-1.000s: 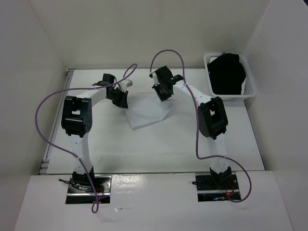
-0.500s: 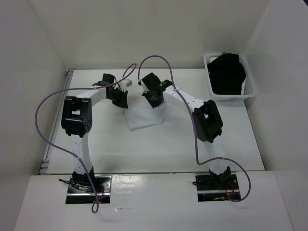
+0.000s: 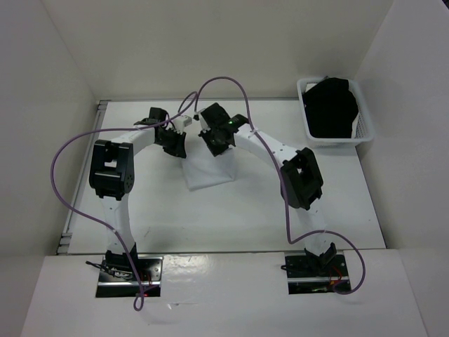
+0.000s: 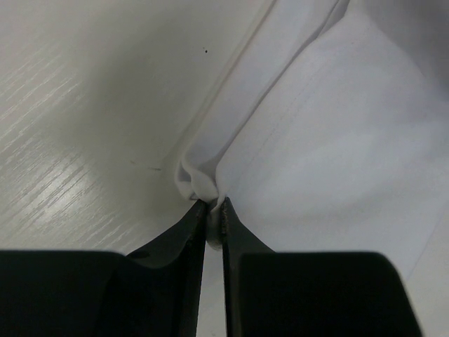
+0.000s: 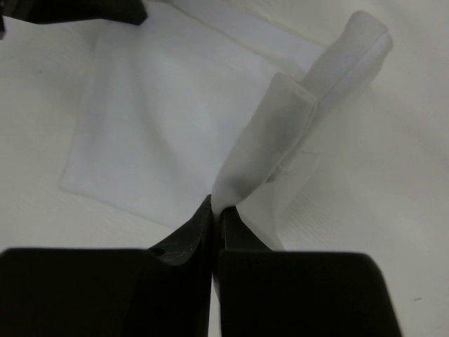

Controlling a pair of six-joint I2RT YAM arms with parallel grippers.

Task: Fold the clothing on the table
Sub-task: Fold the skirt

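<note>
The clothing (image 3: 208, 172), a small white garment, lies on the table (image 3: 231, 217) between the two arms, its right part lifted and carried over the rest. My left gripper (image 3: 179, 149) holds the garment's far left corner; in the left wrist view the gripper (image 4: 214, 208) is shut on a bunched bit of the white fabric (image 4: 337, 126). My right gripper (image 3: 218, 146) hangs above the cloth's far middle. Seen from the right wrist, that gripper (image 5: 217, 209) is shut on a raised fold (image 5: 277, 133), with the flat layer (image 5: 161, 126) beneath.
A white slotted basket (image 3: 365, 133) with a black garment (image 3: 331, 105) in it stands at the table's far right corner. A metal rail (image 3: 70, 217) runs along the left edge. White walls enclose the table on three sides. Purple cables loop above both arms.
My right gripper has moved left with the cloth's right edge, bringing it over toward the left gripper, so the cloth looks narrower. The left arm has stayed still.
</note>
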